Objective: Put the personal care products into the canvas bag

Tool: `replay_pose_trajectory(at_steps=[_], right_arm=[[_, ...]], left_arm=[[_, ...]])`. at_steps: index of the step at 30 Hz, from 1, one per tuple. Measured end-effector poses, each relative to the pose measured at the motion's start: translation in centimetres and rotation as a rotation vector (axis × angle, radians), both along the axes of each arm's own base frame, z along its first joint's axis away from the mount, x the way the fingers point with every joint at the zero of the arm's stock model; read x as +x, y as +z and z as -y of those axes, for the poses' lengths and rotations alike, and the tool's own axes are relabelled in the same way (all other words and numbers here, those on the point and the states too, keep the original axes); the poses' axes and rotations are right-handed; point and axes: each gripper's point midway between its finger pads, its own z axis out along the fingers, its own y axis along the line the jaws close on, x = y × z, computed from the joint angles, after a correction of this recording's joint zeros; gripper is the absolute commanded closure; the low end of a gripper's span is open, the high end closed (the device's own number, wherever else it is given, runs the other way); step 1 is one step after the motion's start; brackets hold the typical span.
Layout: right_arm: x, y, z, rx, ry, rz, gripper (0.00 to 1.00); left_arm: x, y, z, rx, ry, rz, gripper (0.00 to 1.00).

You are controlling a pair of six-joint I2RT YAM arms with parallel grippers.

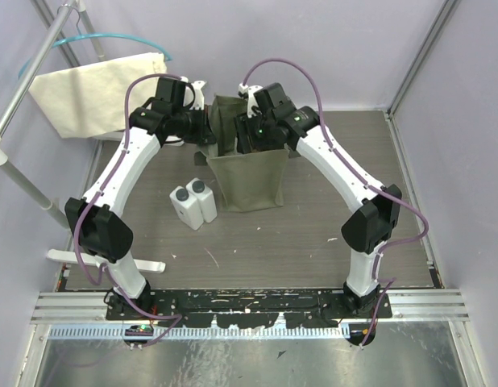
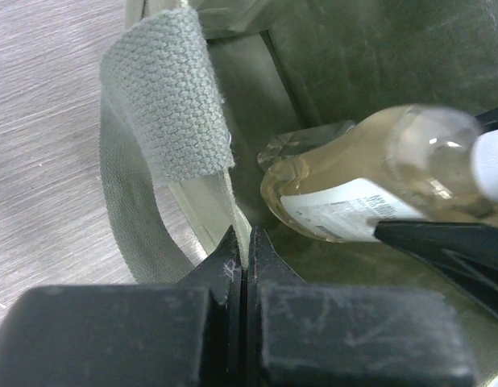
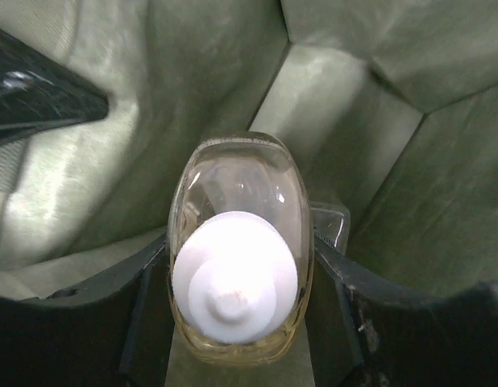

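The olive-green canvas bag (image 1: 251, 179) stands open at mid-table. My left gripper (image 1: 205, 129) is shut on the bag's left rim (image 2: 233, 211), beside its handle (image 2: 164, 105). My right gripper (image 1: 254, 139) is inside the bag's mouth, shut on a clear bottle of amber liquid with a white cap (image 3: 237, 270). That bottle also shows in the left wrist view (image 2: 358, 181). A clear plastic edge (image 3: 333, 226) shows behind it; I cannot tell what it is. Two white bottles with dark grey caps (image 1: 184, 206) (image 1: 204, 198) stand left of the bag. The dark-capped clear bottle is not visible.
A cream cloth on a teal hanger (image 1: 96, 90) hangs from a metal rack (image 1: 27, 85) at the back left. A white bar (image 1: 112, 261) lies near the left arm's base. Walls enclose the table on three sides.
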Motion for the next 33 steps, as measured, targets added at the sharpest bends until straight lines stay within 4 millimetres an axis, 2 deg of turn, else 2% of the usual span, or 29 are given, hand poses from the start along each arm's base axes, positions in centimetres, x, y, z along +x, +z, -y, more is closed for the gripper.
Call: replay_pose_trajectory(at_steps=[3,6,12,16,20,25,33], right_arm=[[-0.8,-2.0,-0.2,-0.031,0.006,-0.038,0.99],[-1.4,-3.2,-0.4,-0.057,0.012,-0.056,0.99],[-1.9,-3.2,-1.2,-0.072,0.025,-0.042,0.99],[-1.5,-3.1,-2.1,-0.108,0.030,-0.019,0.99],[-1.4,-4.5,-3.0,-0.139,0.036,-0.028,0.99],[-1.6,-6.7,-2.8,-0.194,0.029,-0.071,0.99],[-2.2,-9.0,-1.8,-0.241,-0.001,-0.121,0.99]], left_arm=[[0.0,0.0,0.0,0.000,-0.001,0.000,1.00],[-0.1,0.0,-0.1,0.002,0.000,-0.004,1.00],[-0.3,0.1,-0.1,0.002,-0.001,-0.005,1.00],[-0.4,0.2,-0.1,0.002,0.000,-0.004,1.00],[-0.4,0.2,-0.2,0.002,0.000,-0.004,1.00],[-0.5,0.1,-0.2,0.005,0.001,-0.008,1.00],[-0.4,0.1,-0.3,0.008,0.004,-0.007,1.00]])
